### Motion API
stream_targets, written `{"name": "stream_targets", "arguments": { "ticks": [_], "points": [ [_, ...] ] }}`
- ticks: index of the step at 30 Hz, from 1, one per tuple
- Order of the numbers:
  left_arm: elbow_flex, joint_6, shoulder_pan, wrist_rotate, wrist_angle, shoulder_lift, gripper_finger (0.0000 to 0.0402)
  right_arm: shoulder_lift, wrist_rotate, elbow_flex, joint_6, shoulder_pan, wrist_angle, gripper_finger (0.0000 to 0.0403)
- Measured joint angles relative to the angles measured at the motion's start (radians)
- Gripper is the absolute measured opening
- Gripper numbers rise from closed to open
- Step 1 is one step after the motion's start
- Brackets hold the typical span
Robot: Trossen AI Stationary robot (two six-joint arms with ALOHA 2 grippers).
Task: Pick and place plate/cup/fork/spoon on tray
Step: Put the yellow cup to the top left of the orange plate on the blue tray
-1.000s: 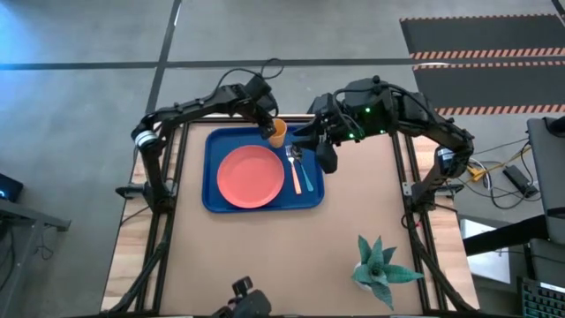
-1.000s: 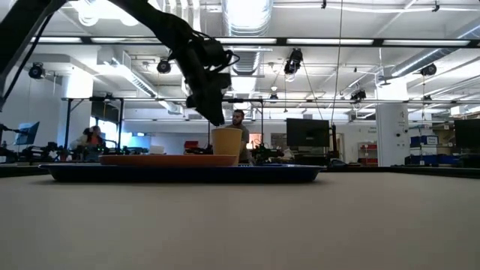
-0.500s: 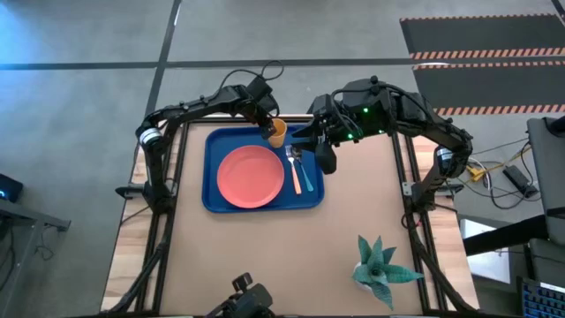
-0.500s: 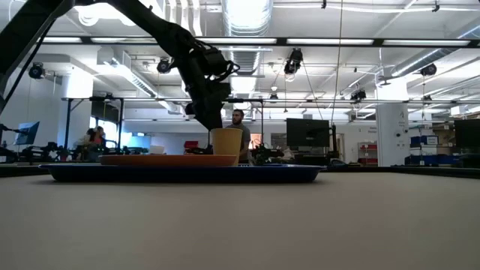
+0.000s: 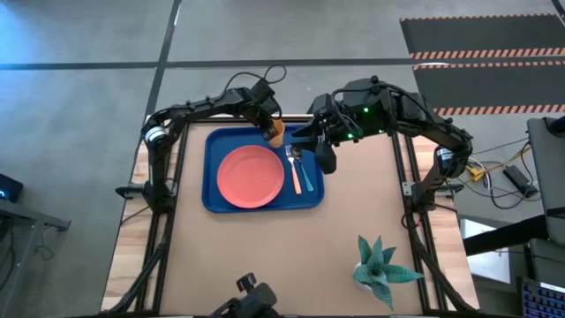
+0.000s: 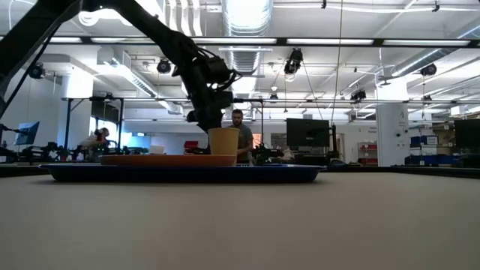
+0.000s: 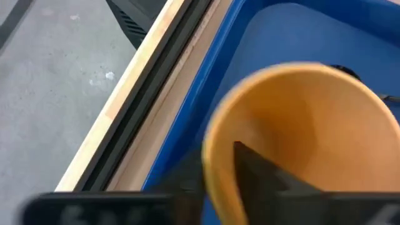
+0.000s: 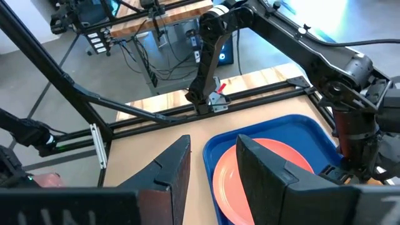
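Observation:
The blue tray (image 5: 212,190) lies at the table's far left. On it rest the pink plate (image 5: 251,176), the yellow-orange cup (image 5: 277,135) upright at the tray's far edge, and the teal-handled spoon (image 5: 296,175) beside the orange-handled fork (image 5: 307,180). My left gripper (image 5: 267,129) comes down onto the cup and is shut on its wall. My right gripper (image 5: 325,159) hovers open over the tray's right rim, beside the fork and spoon, with nothing between its fingers (image 8: 262,165). My left gripper holds the cup's wall at its rim (image 7: 212,147), on the side toward the table's far left corner. One finger (image 7: 256,172) is inside the cup and the other outside. The fingers slant down from above. The cup (image 6: 223,141) stands upright on the tray.
A potted green plant (image 5: 381,267) stands near the table's front right. Bare brown tabletop (image 5: 265,256) stretches between the tray and the near edge. A person (image 6: 238,120) shows far behind the table in the low view.
My left gripper has sunk a little at the cup's rim and shifted slightly toward the table's left. The cup stays upright on the tray.

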State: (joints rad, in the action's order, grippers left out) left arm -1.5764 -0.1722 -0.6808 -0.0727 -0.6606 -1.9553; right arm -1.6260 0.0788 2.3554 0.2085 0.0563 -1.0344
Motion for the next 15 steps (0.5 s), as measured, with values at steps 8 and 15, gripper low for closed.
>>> {"name": "stream_targets", "arguments": {
  "ticks": [8, 15],
  "points": [
    [-0.001, -0.001, 0.000, -0.001, -0.018, 0.054, 0.0001, 0.000, -0.005, 0.000, 0.000, 0.000, -0.024, 0.0118],
    [-0.002, -0.017, -0.031, 0.004, -0.095, 0.228, 0.0001, -0.022, -0.140, -0.004, 0.014, 0.001, -0.153, 0.0102]
  ]
}}
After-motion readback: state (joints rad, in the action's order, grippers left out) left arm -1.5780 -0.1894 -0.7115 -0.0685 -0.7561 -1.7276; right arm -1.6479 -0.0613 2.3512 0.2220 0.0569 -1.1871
